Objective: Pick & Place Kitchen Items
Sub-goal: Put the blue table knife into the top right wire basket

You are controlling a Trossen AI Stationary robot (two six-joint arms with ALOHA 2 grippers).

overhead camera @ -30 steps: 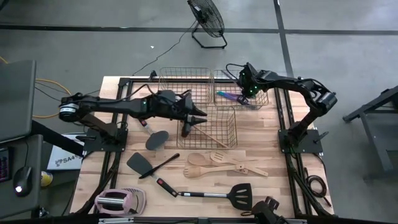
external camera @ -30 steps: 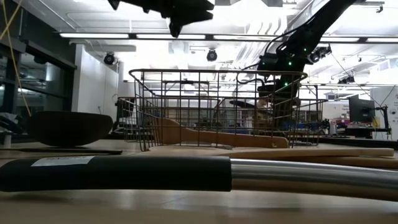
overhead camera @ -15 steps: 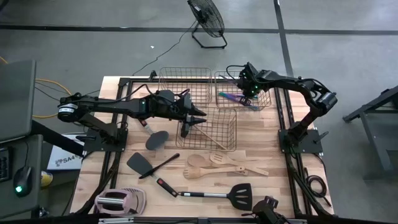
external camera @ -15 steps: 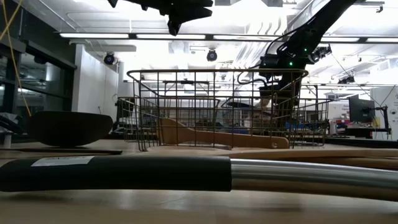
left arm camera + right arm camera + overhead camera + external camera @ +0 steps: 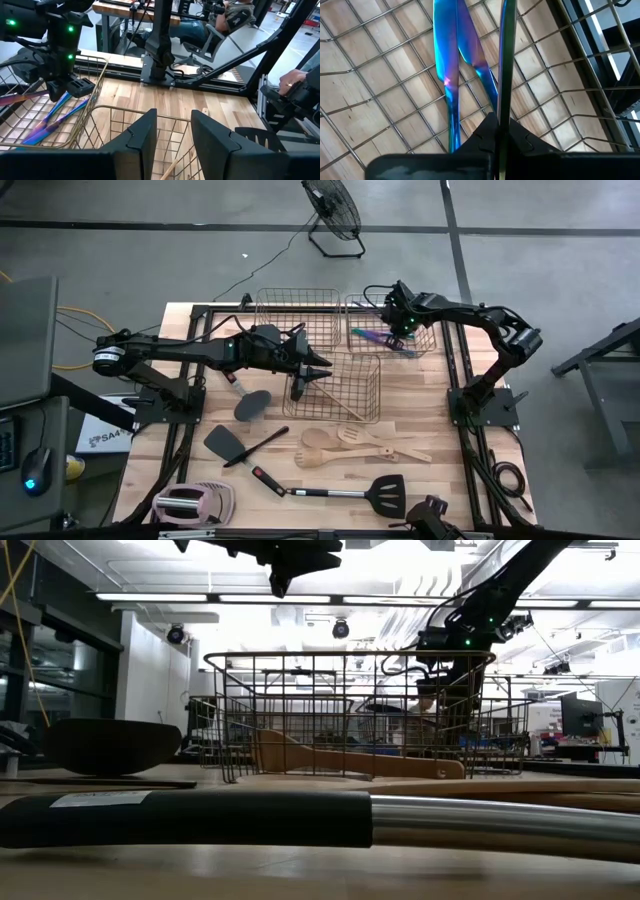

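My right gripper is low inside the far right copper basket, shut on a thin iridescent piece. Two more purple-teal pieces lie flat on that basket's wire floor. My left gripper hovers open above the near basket's left rim, with nothing between its fingers. A pale wooden spatula lies in the near basket. On the table in front lie a black spoon, a black spatula, wooden spoons and a steel-handled black spatula. My right gripper pinches one end of the thin iridescent piece between its two shut fingers, coming steeply from above. The piece runs on past the fingertips, edge-on over the basket floor. Its far end is out of the wrist view, so whether it rests there does not show.
A third copper basket stands at the far left of the other two. A pink-and-white gadget sits at the near left corner. A wooden spatula lies near the spoons. A person sits beyond the table's right side.
My right gripper has rolled a little about its own pointing line while staying over the far right basket, still shut on the iridescent piece.
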